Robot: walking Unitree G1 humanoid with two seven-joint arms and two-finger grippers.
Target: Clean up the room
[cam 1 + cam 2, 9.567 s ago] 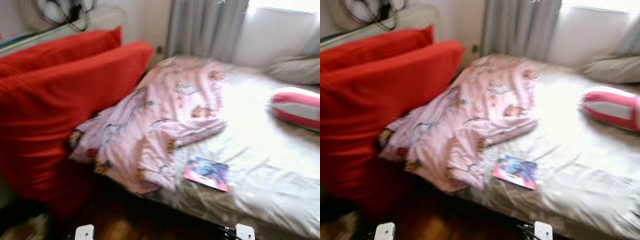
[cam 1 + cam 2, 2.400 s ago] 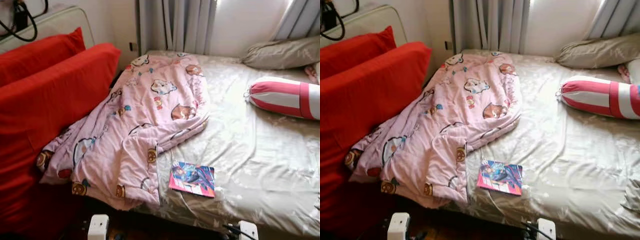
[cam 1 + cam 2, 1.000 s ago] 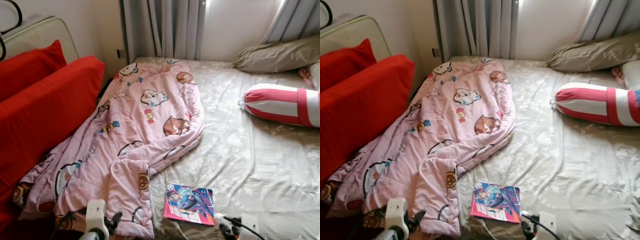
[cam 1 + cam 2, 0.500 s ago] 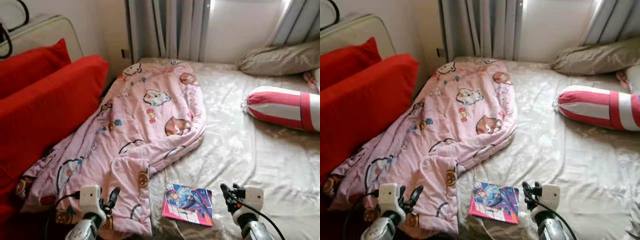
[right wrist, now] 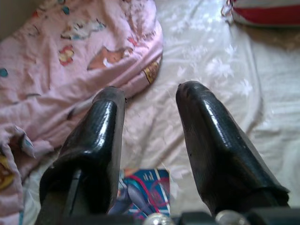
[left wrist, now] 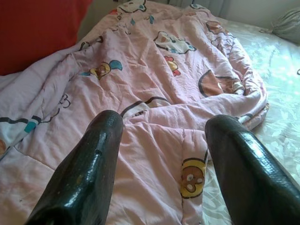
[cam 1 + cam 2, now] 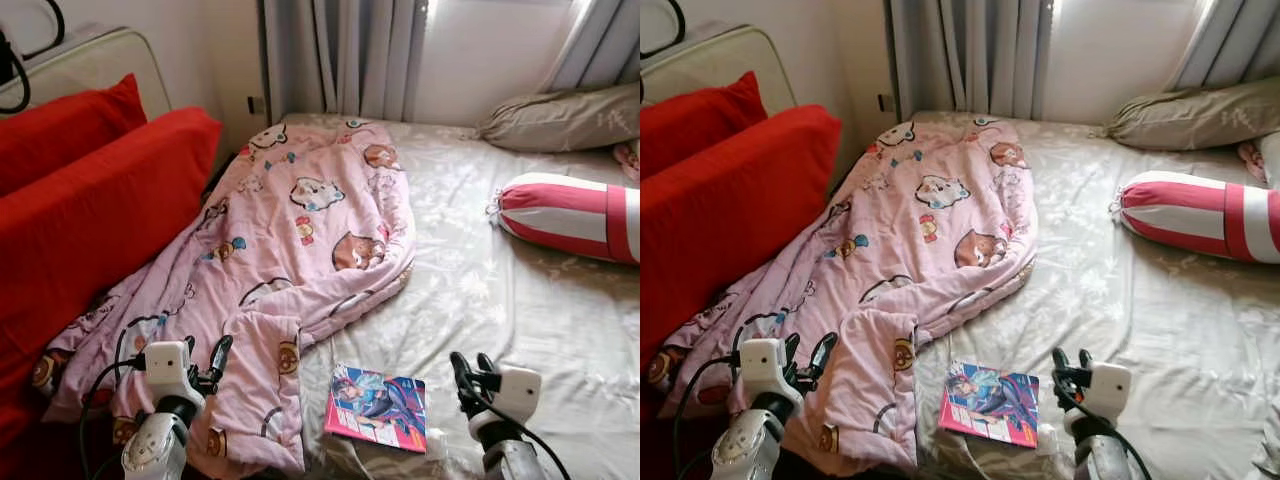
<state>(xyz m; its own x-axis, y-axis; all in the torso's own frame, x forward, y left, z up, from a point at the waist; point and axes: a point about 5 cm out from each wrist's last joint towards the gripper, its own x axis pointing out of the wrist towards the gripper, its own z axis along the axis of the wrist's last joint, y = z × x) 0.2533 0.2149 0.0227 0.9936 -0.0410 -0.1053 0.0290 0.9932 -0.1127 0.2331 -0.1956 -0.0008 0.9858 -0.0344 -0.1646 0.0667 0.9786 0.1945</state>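
A pink cartoon-print blanket (image 7: 290, 240) lies crumpled over the left half of the bed (image 7: 500, 300), hanging off its near edge. A colourful magazine (image 7: 378, 406) lies flat on the sheet at the near edge, right of the blanket. My left gripper (image 7: 218, 358) is raised over the blanket's near fold, open with nothing between its fingers (image 6: 89, 173). My right gripper (image 7: 466, 370) hovers just right of the magazine, open and empty. In the right wrist view the magazine (image 5: 140, 192) sits low between the fingers (image 5: 211, 140).
Red cushions (image 7: 90, 210) lean along the left side of the bed. A red-and-white striped bolster (image 7: 570, 215) and a beige pillow (image 7: 560, 118) lie at the far right. Grey curtains (image 7: 340, 55) hang behind the bed.
Both grippers have risen a little higher into view over the bed's near edge. The camera has shifted slightly; blanket and magazine lie as before.
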